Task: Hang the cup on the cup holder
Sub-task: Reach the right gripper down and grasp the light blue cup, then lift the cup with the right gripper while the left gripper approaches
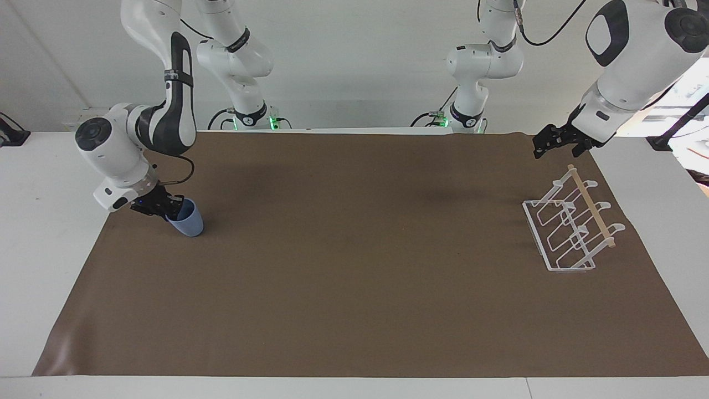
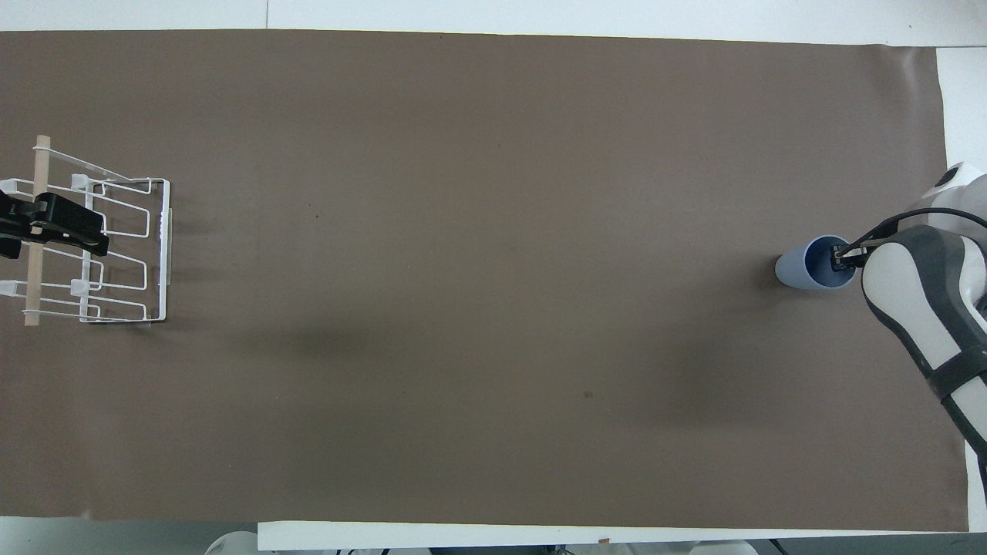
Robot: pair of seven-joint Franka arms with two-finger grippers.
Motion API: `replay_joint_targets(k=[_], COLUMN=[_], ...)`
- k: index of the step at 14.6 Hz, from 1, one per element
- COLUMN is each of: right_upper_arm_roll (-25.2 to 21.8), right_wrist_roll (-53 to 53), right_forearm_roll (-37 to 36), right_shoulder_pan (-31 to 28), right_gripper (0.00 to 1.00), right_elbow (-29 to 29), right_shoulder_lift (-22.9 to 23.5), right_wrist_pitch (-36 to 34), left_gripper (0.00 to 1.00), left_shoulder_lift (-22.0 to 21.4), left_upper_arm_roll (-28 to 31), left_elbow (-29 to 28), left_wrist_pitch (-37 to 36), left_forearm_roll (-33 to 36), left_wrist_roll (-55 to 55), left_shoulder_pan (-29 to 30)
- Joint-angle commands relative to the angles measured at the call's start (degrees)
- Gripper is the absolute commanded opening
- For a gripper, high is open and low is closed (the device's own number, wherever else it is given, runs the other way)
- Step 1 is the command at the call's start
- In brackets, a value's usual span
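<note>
The light-blue cup (image 1: 186, 221) stands on the brown mat toward the right arm's end of the table; it also shows in the overhead view (image 2: 802, 268). My right gripper (image 1: 169, 209) is low at the cup's rim, on the side toward the table's end, and also shows in the overhead view (image 2: 839, 258). The white wire cup holder (image 1: 565, 230) with its wooden rod (image 1: 591, 206) stands toward the left arm's end; its base shows in the overhead view (image 2: 123, 254). My left gripper (image 1: 545, 147) hangs open and empty in the air over the cup holder.
The brown mat (image 1: 354, 266) covers most of the white table. White table margins (image 1: 50, 221) lie past the mat at both ends. The arm bases stand along the robots' edge.
</note>
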Motion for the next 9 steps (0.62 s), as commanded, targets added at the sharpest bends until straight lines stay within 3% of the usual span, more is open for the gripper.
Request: replay_joint_targets(k=[1, 5, 9], right_upper_arm_roll=[0.7, 1.3, 3.3], right_wrist_roll=[-2.1, -3.2, -3.1], right_forearm_roll=[0.8, 3.4, 26.2], right_shoulder_pan=[-0.5, -0.4, 0.7], right_gripper=[0.00, 0.00, 0.00], right_elbow=[1.1, 9.3, 10.5], right_shoulder_lift=[-0.1, -0.7, -4.0], right_wrist_pitch=[-1.2, -14.4, -23.5], left_gripper=[1.00, 1.00, 1.00], left_shoulder_lift=[-0.6, -0.8, -0.2], left_upper_arm_roll=[-0.2, -0.6, -0.9], left_elbow=[-0.8, -1.2, -0.5], left_wrist_pitch=[1.1, 2.5, 8.4], left_forearm_roll=[1.0, -2.3, -9.4], left_wrist_roll=[-8.2, -37.8, -69.9], left_shoulder_pan=[-0.6, -5.7, -11.7])
